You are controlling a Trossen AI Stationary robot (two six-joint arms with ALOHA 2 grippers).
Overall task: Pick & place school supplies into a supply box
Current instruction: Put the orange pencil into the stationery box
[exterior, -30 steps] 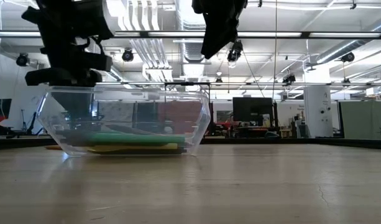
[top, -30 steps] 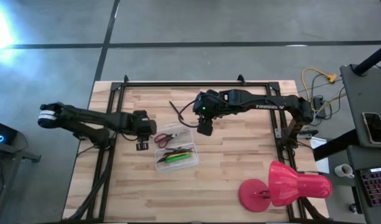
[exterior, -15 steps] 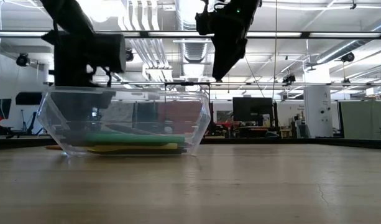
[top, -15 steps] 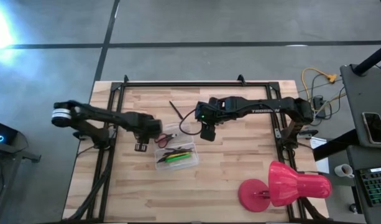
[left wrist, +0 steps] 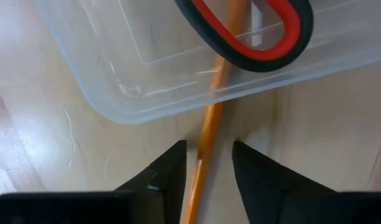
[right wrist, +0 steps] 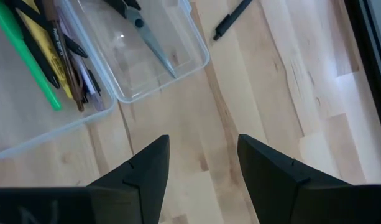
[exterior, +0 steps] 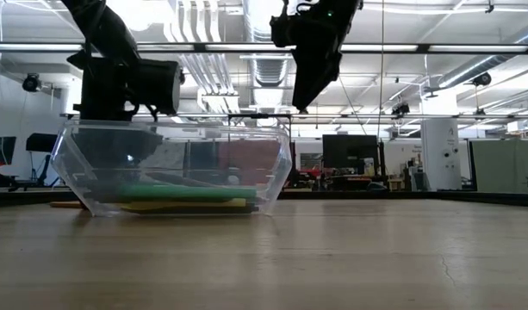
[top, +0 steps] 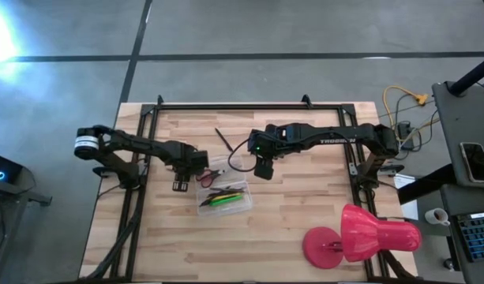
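The clear supply box (top: 223, 192) stands on its base mid-table and holds green, yellow, dark and pale pens (right wrist: 50, 59) and the red-handled scissors (left wrist: 258, 31). An orange pencil (left wrist: 206, 155) lies on the table, one end running under the box's overhanging corner (left wrist: 146, 93). My left gripper (left wrist: 209, 168) is open and low at that corner, one finger on either side of the pencil, apart from it. A black pen (right wrist: 232, 18) lies on the table beyond the box. My right gripper (top: 262, 170) hangs open above the table, right of the box.
A big pink-red lamp (top: 360, 237) lies near the table's right near corner. Black frame rails (top: 226, 106) run along the table's edges. Bare wood lies between the box and the lamp.
My left gripper has lowered toward the table top, closing in on the box's left corner. My right gripper shifted a little toward the near edge and tipped, then held still. The box and its contents have stayed put.
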